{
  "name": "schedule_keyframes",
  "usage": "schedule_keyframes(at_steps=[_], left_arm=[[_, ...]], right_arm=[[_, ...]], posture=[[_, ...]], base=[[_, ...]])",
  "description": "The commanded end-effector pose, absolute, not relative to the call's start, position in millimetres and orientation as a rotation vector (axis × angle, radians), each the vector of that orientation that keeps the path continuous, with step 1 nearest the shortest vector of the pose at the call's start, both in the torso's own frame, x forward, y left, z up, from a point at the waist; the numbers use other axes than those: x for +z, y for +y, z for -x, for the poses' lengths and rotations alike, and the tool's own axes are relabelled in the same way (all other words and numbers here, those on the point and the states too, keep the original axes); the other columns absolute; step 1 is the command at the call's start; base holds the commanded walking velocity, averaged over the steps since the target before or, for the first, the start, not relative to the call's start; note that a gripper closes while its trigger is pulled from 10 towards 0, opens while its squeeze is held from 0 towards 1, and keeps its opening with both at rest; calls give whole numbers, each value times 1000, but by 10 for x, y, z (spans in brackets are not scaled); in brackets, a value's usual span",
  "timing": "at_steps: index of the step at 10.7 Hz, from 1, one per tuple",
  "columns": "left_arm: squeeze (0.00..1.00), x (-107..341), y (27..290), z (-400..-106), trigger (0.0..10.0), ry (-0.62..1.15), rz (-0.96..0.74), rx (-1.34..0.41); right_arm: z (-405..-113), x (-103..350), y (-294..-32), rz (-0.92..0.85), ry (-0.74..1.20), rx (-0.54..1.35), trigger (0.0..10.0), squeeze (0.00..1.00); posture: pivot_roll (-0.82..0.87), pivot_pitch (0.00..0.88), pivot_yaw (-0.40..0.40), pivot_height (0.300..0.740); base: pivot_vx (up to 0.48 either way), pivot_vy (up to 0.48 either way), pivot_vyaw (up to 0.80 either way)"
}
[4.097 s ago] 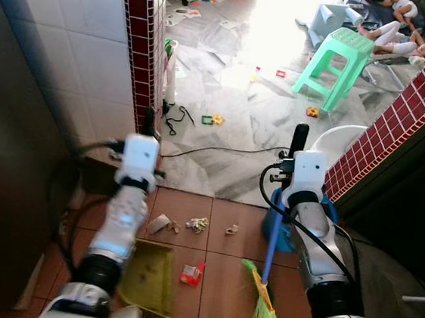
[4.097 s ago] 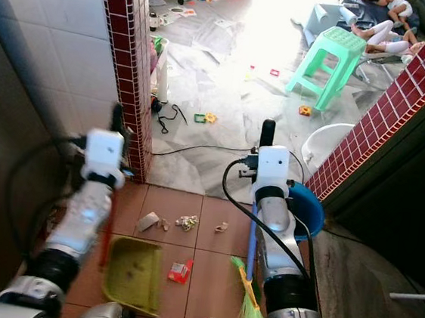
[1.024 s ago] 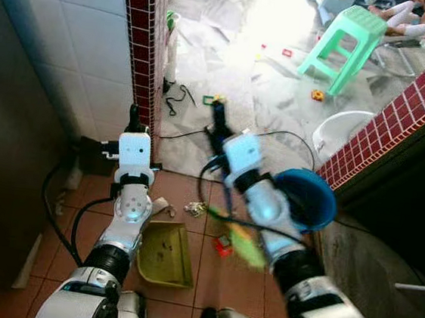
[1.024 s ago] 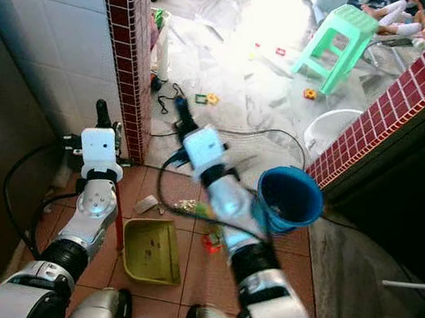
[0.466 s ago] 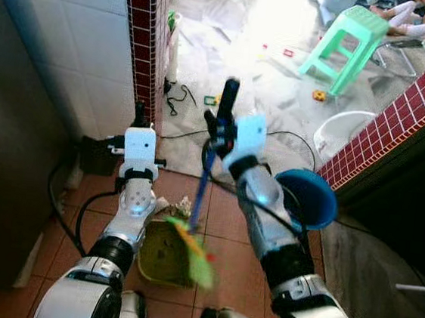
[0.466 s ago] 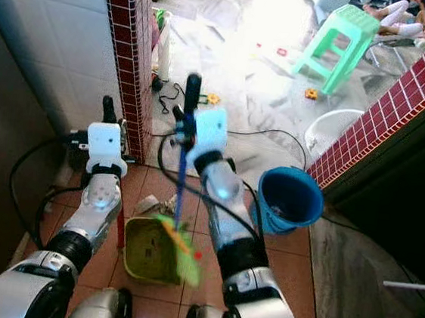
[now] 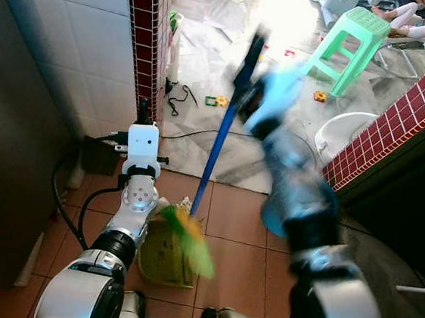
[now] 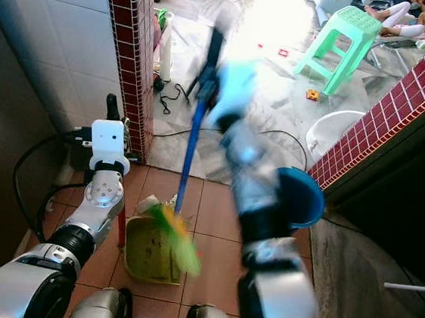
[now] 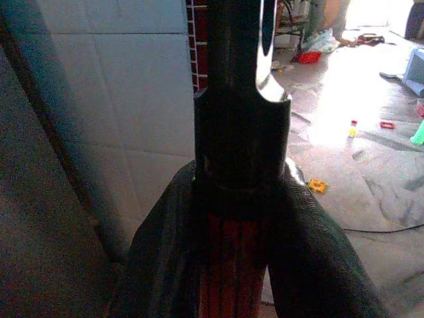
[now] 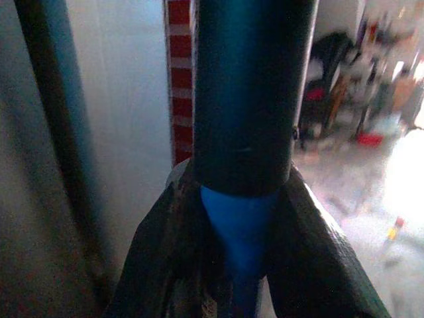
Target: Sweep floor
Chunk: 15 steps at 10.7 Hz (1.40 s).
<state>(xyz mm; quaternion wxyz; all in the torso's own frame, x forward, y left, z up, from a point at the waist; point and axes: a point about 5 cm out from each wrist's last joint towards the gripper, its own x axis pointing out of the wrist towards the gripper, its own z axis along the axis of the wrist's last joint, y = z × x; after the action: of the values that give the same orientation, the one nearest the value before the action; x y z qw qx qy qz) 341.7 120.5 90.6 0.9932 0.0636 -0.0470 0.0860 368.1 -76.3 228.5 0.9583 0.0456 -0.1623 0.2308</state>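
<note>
Your right gripper (image 7: 247,64), clamped on the broom (image 7: 215,148), has swung up; its bristles now hang over the dustpan (image 7: 163,256), held by your left gripper (image 7: 143,111).

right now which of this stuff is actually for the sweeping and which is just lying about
For the job:
- broom, blue handle held by the right gripper, bristles over the pan
- dustpan, its red handle held by the left gripper
- scrap of litter on the brown tiles

Lying about:
- green stool
- blue bucket
- black cable
- small toys on the pale floor
</note>
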Motion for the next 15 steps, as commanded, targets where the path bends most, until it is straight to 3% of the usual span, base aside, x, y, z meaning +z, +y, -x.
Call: schedule_keyframes(at_steps=[1, 4, 6, 8, 12, 15], left_arm=[[0, 777, 1166, -3379, 10000, -24, -149, 144], [0, 776, 1156, -3393, 10000, -18, -147, 127], [0, 774, 1138, -3396, 10000, -15, -137, 108], [0, 771, 1135, -3398, 10000, -14, -136, 102], [0, 759, 1127, -3393, 10000, -9, -135, 94], [0, 768, 1134, -3397, 10000, -10, -93, 97]], right_arm=[[-3685, 2505, -904, -70, -441, 420, 10000, 0], [-3689, 2310, -1166, 68, -424, 292, 10000, 0], [-3608, 1822, -1111, 68, -254, 262, 10000, 0], [-3499, 1519, -899, -18, -114, 351, 10000, 0], [-3492, 1626, -733, -162, -94, 467, 10000, 0], [-3575, 1908, -744, -408, -123, 442, 10000, 0]], posture=[[-52, 90, -98, 740], [-51, 83, -95, 740], [-49, 78, -94, 740], [-48, 77, -93, 740], [-47, 68, -95, 740], [-50, 68, -92, 740]], base=[[0, 0, 0], [0, 0, 0], [0, 0, 0], [0, 0, 0], [0, 0, 0], [0, 0, 0]])
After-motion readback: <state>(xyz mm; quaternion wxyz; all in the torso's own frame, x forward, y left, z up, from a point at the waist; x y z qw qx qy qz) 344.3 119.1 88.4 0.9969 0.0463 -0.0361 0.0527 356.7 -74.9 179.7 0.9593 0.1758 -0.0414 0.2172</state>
